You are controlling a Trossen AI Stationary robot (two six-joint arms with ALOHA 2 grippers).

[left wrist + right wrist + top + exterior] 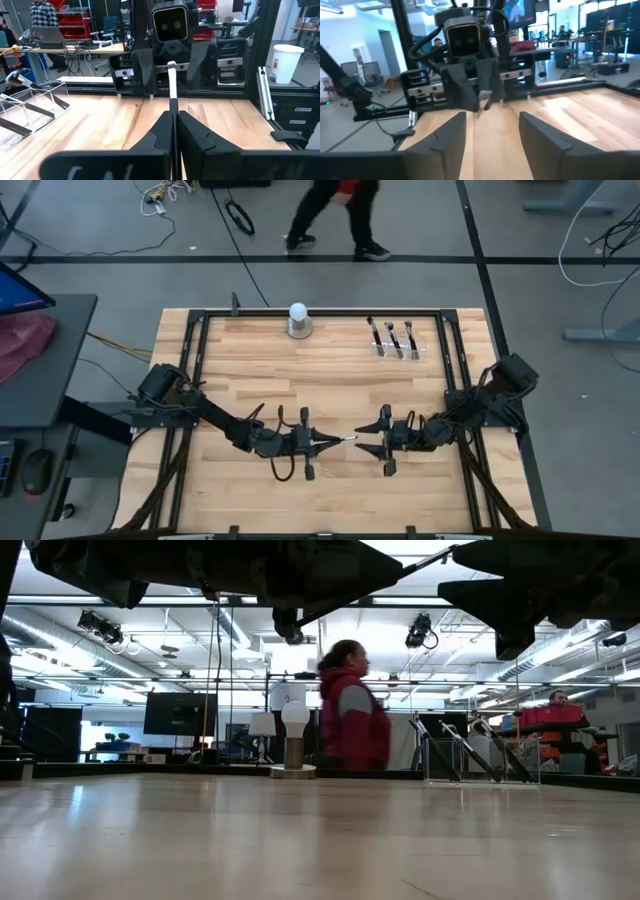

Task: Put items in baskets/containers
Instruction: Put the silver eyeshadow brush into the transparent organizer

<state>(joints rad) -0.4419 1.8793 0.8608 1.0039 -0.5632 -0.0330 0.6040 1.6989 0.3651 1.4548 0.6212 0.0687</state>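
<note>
Dark brush in left gripper

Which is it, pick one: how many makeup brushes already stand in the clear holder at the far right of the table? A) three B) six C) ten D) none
A: the high view shows three dark-handled brushes leaning in the clear holder, and the low view shows the same few handles slanting in it.

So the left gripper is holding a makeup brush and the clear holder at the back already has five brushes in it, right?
Not quite. The left gripper is shut on a makeup brush, but the clear holder holds three brushes, not five. The high view shows this.
</note>
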